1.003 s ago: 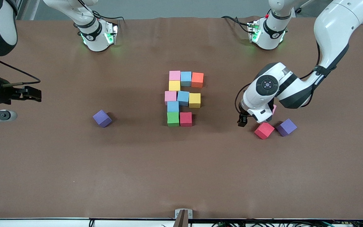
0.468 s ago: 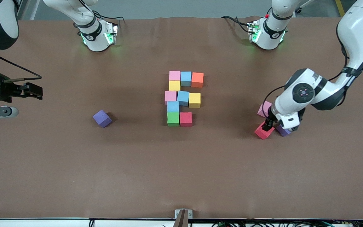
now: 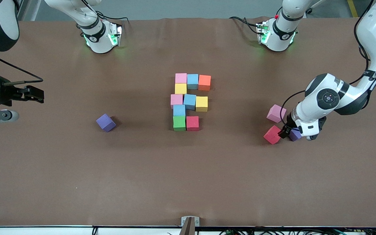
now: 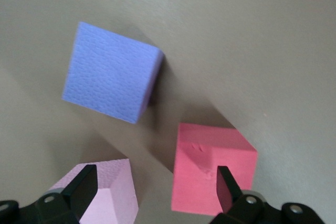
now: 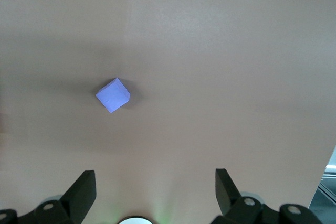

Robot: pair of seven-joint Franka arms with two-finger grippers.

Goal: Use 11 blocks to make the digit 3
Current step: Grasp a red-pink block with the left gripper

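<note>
Matte foam cubes (image 3: pixel 189 101) sit packed mid-table as an unfinished digit. The left gripper (image 4: pixel 152 190), fingers apart, hangs over a loose red cube (image 4: pixel 212 174), pink cube (image 4: pixel 107 190) and pebbly purple cube (image 4: pixel 111 78). The right gripper (image 5: pixel 155 190) waits open.

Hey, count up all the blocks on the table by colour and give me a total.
Pink: 3
Light blue: 3
Yellow: 2
Red: 2
Purple: 2
Orange: 1
Green: 1
Total: 14

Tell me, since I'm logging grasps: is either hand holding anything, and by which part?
Nothing is held: left hand open over the loose cubes, right hand open, waiting.
</note>
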